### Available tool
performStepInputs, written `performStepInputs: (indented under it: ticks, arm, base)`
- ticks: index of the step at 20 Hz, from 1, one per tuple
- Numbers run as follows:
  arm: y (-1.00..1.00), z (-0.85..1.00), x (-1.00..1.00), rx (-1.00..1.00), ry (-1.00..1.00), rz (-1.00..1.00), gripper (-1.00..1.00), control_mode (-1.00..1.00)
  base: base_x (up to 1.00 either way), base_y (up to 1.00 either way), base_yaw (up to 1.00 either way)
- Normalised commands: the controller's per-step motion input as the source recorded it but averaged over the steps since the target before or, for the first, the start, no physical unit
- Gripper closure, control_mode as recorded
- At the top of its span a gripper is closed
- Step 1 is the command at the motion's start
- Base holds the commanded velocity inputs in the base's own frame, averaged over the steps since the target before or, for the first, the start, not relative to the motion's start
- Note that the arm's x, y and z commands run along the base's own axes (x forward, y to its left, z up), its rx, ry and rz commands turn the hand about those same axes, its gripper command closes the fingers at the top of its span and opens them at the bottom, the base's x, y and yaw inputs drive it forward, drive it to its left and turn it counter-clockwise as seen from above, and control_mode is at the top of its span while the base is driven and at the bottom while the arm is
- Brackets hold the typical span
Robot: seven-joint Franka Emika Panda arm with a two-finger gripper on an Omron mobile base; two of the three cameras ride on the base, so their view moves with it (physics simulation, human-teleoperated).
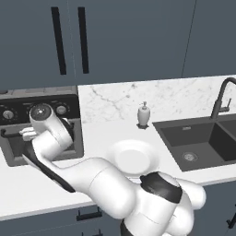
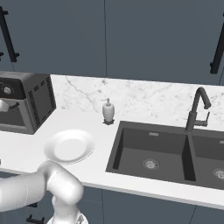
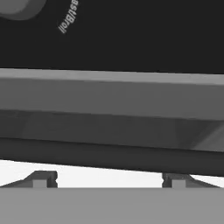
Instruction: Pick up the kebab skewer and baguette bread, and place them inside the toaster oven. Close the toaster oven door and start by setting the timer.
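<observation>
The toaster oven point(image 1: 41, 124) stands at the left end of the counter, black and grey, with knobs on its top panel point(image 3: 131, 35). My gripper point(image 1: 24, 134) is right up against its front. In the hand view the toaster oven door point(image 3: 112, 94) shows as a grey frame band, with its dark bar handle point(image 3: 112, 155) running across just beyond my fingertips point(image 3: 41, 179). My gripper point(image 3: 109, 180) is open, tips wide apart, with nothing between them. From the side the door looks upright against the oven point(image 2: 26, 103). The kebab skewer and baguette bread are out of view.
An empty white plate point(image 1: 133, 156) lies on the counter right of the oven. A soap dispenser point(image 1: 144, 114) stands by the marble backsplash. The dark double sink point(image 2: 151, 148) and black faucet point(image 2: 197, 109) are to the right. Dark cabinets hang above.
</observation>
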Motion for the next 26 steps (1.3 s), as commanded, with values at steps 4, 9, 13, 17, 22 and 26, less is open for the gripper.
performStepInputs:
  ticks: [4, 9, 13, 17, 22, 26]
  arm:
    - [-0.18, 0.07, 0.05, 0.0, -0.13, 0.09, -1.0, -1.0]
    - [-0.05, 0.05, -0.21, 0.0, -0.22, 0.07, -1.0, -1.0]
    - [0.0, 0.21, -0.36, 0.0, -0.13, 0.06, -1.0, -1.0]
    - [0.31, 0.41, -0.33, 0.06, -0.01, 0.01, -1.0, -1.0]
    - [0.68, 0.59, -0.04, 0.01, -0.13, 0.0, -1.0, -1.0]
    - [0.93, 0.18, 0.0, 0.0, -0.31, -0.04, -1.0, -1.0]
  base:
    - [0.0, 0.0, 0.0]
    - [0.0, 0.0, 0.0]
    - [0.0, 0.0, 0.0]
    - [0.0, 0.0, 0.0]
    - [0.0, 0.0, 0.0]
    - [0.0, 0.0, 0.0]
